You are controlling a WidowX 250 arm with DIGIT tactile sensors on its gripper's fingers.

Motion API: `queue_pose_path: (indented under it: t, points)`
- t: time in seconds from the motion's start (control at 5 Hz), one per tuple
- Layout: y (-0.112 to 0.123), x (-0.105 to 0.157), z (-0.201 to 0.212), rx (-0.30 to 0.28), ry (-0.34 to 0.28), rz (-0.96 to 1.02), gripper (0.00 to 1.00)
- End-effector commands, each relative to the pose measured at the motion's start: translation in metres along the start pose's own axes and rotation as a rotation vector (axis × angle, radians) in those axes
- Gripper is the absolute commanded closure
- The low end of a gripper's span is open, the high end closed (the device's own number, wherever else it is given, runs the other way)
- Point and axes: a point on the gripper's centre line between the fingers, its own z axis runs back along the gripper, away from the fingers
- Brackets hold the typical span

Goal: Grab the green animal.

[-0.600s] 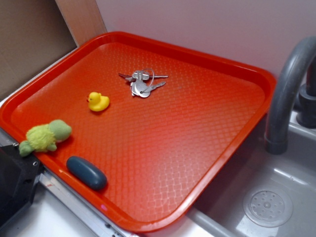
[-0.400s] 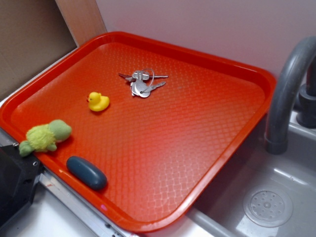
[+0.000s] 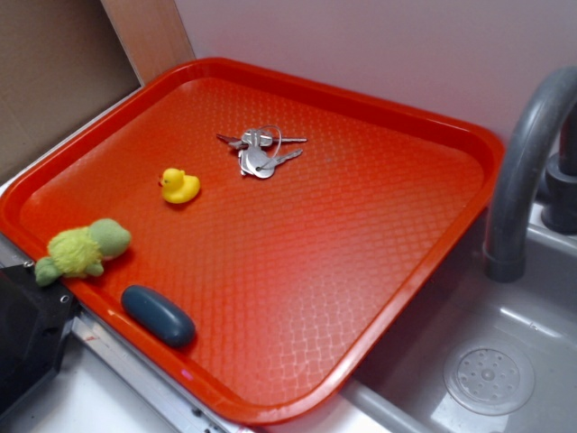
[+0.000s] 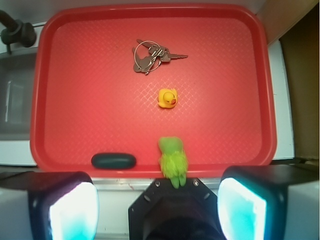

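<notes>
The green animal (image 3: 81, 250) is a fuzzy yellow-green plush turtle lying at the near-left edge of the red tray (image 3: 491, 153), its hind end over the rim. In the wrist view the green animal (image 4: 172, 159) lies just ahead of my gripper (image 4: 157, 202), roughly centred between the two fingers and beyond their tips. The left finger (image 4: 70, 210) and the right one stand far apart, so the gripper is open and holds nothing. A black block (image 3: 27, 334) at the exterior view's lower-left corner sits right beside the turtle.
A small yellow rubber duck (image 3: 179, 186) and a bunch of keys (image 3: 260, 152) lie further in on the tray. A dark blue-grey oval object (image 3: 159, 315) rests by the near rim. A grey faucet (image 3: 523, 162) and sink drain (image 3: 489, 376) are at the right.
</notes>
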Motion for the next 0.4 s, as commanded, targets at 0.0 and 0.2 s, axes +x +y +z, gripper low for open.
queue_pose_path:
  t: [0.0, 0.2]
  points:
    - [0.009, 0.018, -0.046, 0.114, 0.055, 0.071, 0.00]
    - [0.011, 0.013, -0.082, 0.163, 0.124, 0.025, 0.00]
